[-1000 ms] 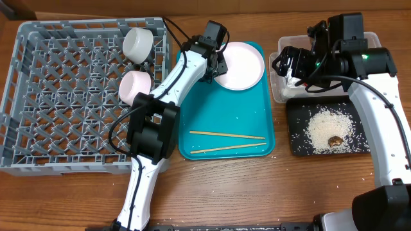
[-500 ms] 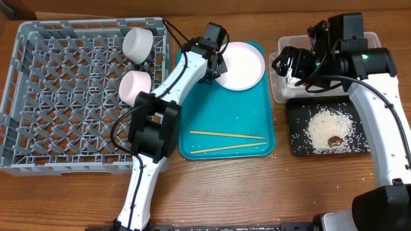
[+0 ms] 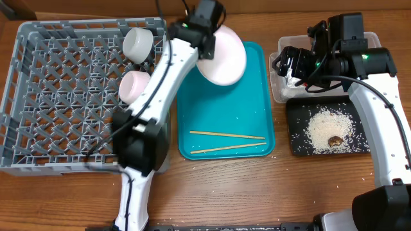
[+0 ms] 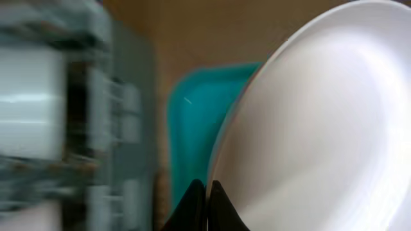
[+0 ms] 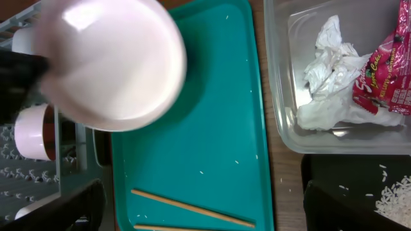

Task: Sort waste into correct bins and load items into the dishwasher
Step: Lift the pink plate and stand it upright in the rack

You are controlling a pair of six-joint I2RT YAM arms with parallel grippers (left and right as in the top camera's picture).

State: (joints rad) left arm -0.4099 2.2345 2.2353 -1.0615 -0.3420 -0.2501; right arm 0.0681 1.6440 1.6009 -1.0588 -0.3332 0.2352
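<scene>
My left gripper (image 3: pixel 207 46) (image 4: pixel 207 192) is shut on the rim of the round pinkish-white plate (image 3: pixel 225 56) (image 4: pixel 321 122). It holds the plate tilted above the far end of the teal tray; the plate also shows in the right wrist view (image 5: pixel 109 64). A pale bowl (image 3: pixel 138 42) and a pinkish-white bowl (image 3: pixel 134 86) lie in the grey dish rack (image 3: pixel 58 102). My right gripper (image 3: pixel 287 64) (image 5: pixel 205 212) is open and empty, by the clear tub (image 3: pixel 282 93). The tub (image 5: pixel 282 122) holds the white napkin (image 5: pixel 331 77) and red wrapper (image 5: pixel 385 77). Rice (image 3: pixel 327 127) and a brown scrap (image 3: pixel 334 140) lie in the black tray (image 3: pixel 297 144).
The teal serving tray (image 3: pixel 225 109) lies between the rack and the bins, with two wooden chopsticks (image 3: pixel 228 135) and a few rice grains on it. Loose grains are scattered on the wooden table around the black tray.
My left gripper has lifted the plate off the teal tray, tilted it and carried it toward the far left. The right arm has not moved.
</scene>
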